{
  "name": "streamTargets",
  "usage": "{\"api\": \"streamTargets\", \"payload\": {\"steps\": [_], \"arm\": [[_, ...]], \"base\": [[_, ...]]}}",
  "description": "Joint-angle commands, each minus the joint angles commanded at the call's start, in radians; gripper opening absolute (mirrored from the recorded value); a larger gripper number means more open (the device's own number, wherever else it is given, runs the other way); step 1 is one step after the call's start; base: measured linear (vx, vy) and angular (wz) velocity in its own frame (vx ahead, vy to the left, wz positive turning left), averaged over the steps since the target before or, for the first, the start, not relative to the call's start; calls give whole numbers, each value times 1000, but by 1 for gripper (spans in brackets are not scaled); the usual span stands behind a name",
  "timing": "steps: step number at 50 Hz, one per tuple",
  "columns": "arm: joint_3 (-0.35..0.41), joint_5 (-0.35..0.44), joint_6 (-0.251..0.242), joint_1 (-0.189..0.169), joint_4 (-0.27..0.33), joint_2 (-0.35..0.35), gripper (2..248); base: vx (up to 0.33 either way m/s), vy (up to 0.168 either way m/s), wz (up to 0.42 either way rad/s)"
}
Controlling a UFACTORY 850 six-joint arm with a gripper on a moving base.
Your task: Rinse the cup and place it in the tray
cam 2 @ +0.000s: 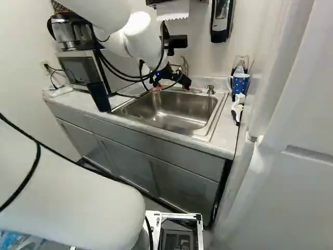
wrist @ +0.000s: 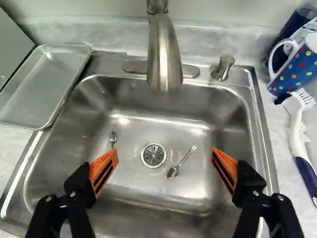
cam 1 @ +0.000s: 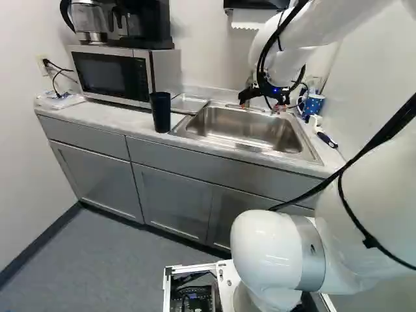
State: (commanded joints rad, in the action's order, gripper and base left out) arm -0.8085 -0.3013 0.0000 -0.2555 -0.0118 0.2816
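The gripper [cam 1: 260, 107] hangs over the sink [wrist: 163, 196] with its two fingers spread wide and nothing held between their orange pads [wrist: 104, 171]. Taking the drain [wrist: 153, 154] as the middle of a clock, with twelve at the tap [wrist: 164, 54], one finger reaches in from about eight and the other from between three and four. The cup [cam 1: 160, 112], dark and tall, stands upright on the counter [cam 1: 97, 117], well apart from the gripper, at nine o'clock from the sink in the left base view and close to the front edge. The tray [wrist: 44, 87], a shallow metal one, lies at ten o'clock from the drain, its near side along the rim of the sink. In the sink, one spoon [wrist: 113, 139] lies between nine and ten from the drain, and a second spoon [wrist: 173, 171] lies just beside the drain, between three and four. A small pump [wrist: 224, 68] stands at one o'clock, beside the tap. At two o'clock, past the rim, is a blue mug [wrist: 297, 72] with coloured dots, its handle toward the sink. A white and blue brush [wrist: 297, 134] lies at three o'clock, its bristles near the mug. In the left base view, the microwave [cam 1: 110, 75] sits at eleven o'clock from the cup, with a coffee maker [cam 1: 140, 23] on top.
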Motion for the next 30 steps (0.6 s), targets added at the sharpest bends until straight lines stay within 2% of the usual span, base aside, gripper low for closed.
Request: {"api": "streamTargets", "payload": {"steps": [30], "arm": [[-10,175,0,2,0,-11,247]], "base": [[0,0,0]]}}
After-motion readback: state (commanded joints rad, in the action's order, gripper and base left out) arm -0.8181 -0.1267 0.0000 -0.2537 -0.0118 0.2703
